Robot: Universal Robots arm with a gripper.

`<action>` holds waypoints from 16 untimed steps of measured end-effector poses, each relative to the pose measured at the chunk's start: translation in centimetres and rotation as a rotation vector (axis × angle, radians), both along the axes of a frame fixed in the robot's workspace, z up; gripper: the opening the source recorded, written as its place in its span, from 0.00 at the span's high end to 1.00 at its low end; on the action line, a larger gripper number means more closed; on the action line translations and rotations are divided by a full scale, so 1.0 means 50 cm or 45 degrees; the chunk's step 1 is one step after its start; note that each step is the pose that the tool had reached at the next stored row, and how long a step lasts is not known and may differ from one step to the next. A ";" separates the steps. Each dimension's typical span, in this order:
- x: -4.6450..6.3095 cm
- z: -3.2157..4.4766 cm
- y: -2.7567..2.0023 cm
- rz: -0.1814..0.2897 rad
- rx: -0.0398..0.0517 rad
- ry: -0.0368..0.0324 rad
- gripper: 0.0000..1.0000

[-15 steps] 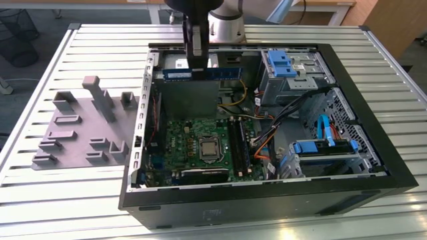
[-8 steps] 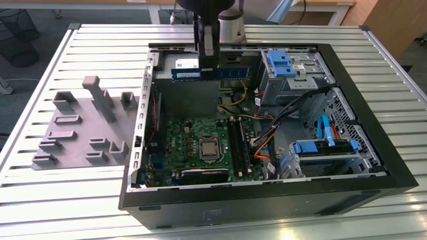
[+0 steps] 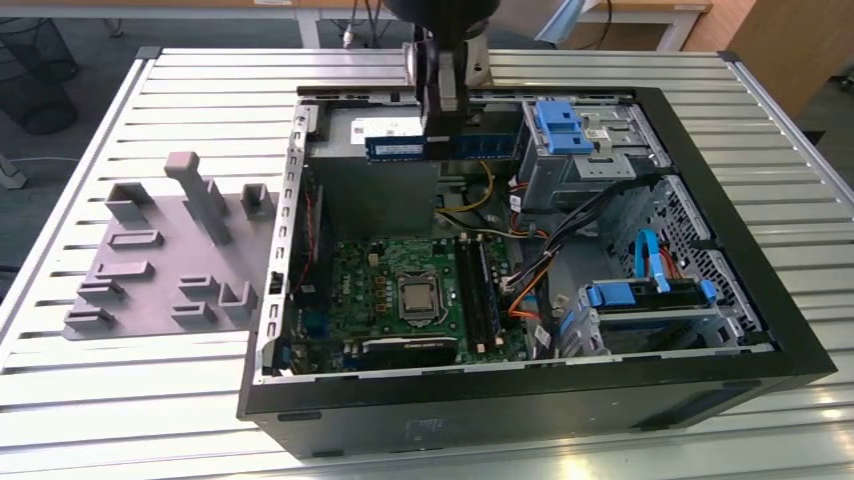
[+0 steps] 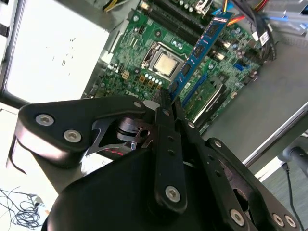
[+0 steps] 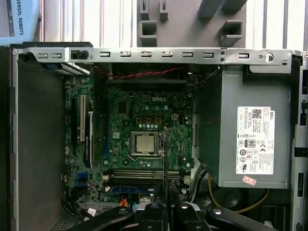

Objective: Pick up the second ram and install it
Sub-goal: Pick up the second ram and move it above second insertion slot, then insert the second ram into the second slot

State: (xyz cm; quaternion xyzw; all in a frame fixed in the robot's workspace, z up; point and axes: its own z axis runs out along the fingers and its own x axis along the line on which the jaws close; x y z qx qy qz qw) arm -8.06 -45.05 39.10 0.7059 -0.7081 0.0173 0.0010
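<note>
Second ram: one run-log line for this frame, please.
gripper: shut on second ram | second ram: held clear above motherboard, not seated in a slot | computer case: open, on its side

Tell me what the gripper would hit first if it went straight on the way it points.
Probably the green motherboard. The gripper, jaws shut on the second ram, points down into the open case; the stick would touch first, near the processor socket, though depth is unclear.
</note>
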 end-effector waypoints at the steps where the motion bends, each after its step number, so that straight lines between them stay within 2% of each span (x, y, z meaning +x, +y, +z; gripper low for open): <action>1: 0.006 0.000 0.0000 0.000 0.000 0.0000 0.86; 9: 0.060 0.000 0.0000 0.000 0.000 0.0000 0.86; 16: 0.063 0.000 0.0000 0.000 0.000 0.0000 0.86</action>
